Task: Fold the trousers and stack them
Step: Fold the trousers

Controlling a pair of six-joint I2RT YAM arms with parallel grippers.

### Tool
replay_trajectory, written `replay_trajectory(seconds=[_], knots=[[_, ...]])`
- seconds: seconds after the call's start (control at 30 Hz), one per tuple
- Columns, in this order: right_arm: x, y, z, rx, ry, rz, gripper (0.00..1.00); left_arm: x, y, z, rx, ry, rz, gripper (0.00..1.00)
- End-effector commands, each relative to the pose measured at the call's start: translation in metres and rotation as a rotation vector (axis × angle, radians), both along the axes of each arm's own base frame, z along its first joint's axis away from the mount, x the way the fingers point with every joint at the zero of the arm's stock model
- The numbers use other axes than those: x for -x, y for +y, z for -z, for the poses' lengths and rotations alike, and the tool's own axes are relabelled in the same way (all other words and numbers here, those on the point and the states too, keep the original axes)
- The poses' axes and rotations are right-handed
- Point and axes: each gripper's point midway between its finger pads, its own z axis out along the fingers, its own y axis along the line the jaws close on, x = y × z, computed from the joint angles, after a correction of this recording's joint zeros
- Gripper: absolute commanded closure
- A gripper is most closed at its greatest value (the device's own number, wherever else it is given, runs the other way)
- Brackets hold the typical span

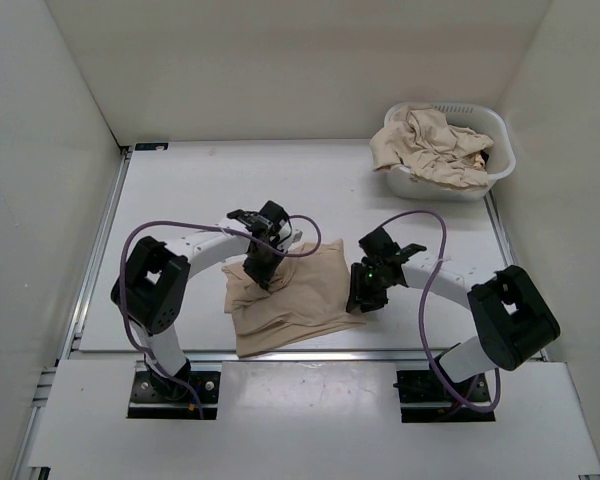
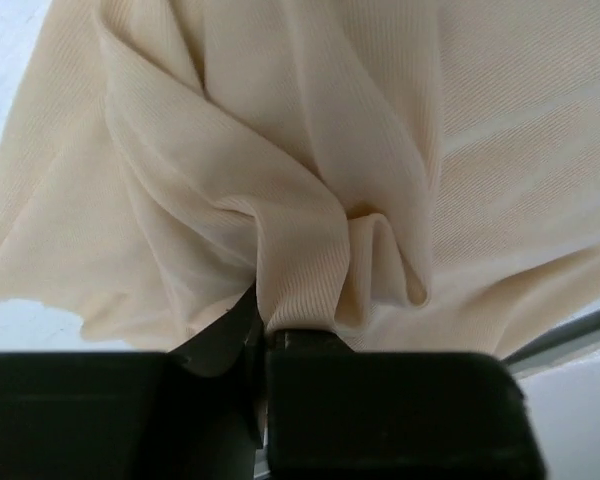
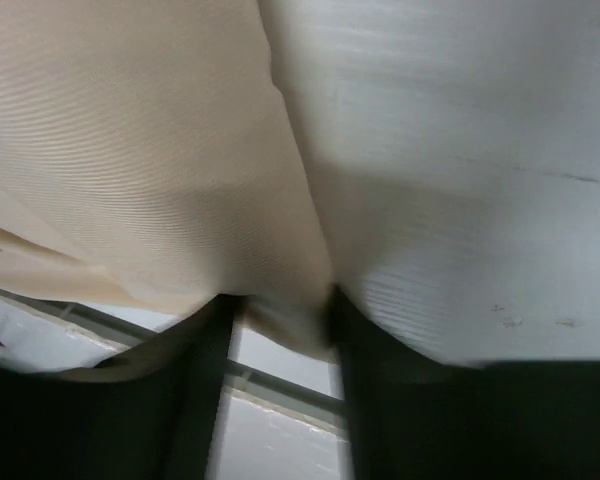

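Note:
One pair of beige trousers (image 1: 305, 295) lies folded and wrinkled on the white table, near the front edge between the arms. My left gripper (image 1: 263, 268) is down on its left half. In the left wrist view this gripper (image 2: 265, 335) is shut on a bunched fold of the trousers (image 2: 280, 150). My right gripper (image 1: 363, 298) is at the right edge of the trousers. In the right wrist view its jaws (image 3: 280, 310) stand apart, with the edge of the trousers (image 3: 130, 150) hanging between them.
A white plastic basket (image 1: 502, 150) at the back right holds a heap of more beige trousers (image 1: 430, 145). White walls close in the table on three sides. The table's front rail (image 1: 310, 357) runs just below the folded pair. Bare table (image 3: 460, 180) lies right of the fabric.

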Motion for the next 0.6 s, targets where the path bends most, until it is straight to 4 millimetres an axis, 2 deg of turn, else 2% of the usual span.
replay_trajectory(seconds=[0.0,0.07,0.1,0.17,0.27,0.37,0.43,0.5,0.57], knots=[[0.009,-0.002,0.006,-0.01,0.02,0.001,0.61,-0.029,0.001,-0.024,0.089,-0.056,-0.062,0.86],[0.017,-0.007,0.009,-0.003,0.031,0.001,0.78,-0.042,0.004,-0.04,0.142,-0.07,-0.098,0.86],[0.02,-0.009,0.012,0.002,0.043,0.01,0.9,-0.046,0.009,-0.047,0.154,-0.071,-0.119,0.86],[0.023,-0.011,0.014,0.002,0.043,0.01,0.99,-0.059,0.026,-0.056,0.193,-0.071,-0.186,0.86],[0.028,-0.006,0.011,-0.036,0.056,-0.003,1.0,-0.068,0.054,-0.051,0.213,-0.026,-0.283,0.86],[0.027,-0.004,0.006,-0.055,0.038,-0.015,1.0,-0.067,0.075,-0.033,0.206,0.07,-0.362,0.85],[0.03,-0.005,0.004,-0.06,0.041,-0.026,1.0,-0.07,0.087,-0.021,0.205,0.117,-0.409,0.78],[0.032,-0.001,0.0,-0.08,0.051,-0.044,1.0,-0.074,0.094,-0.018,0.223,0.134,-0.439,0.73],[0.032,0.0,-0.003,-0.092,0.045,-0.056,1.0,-0.083,0.099,-0.02,0.27,0.143,-0.47,0.57]])
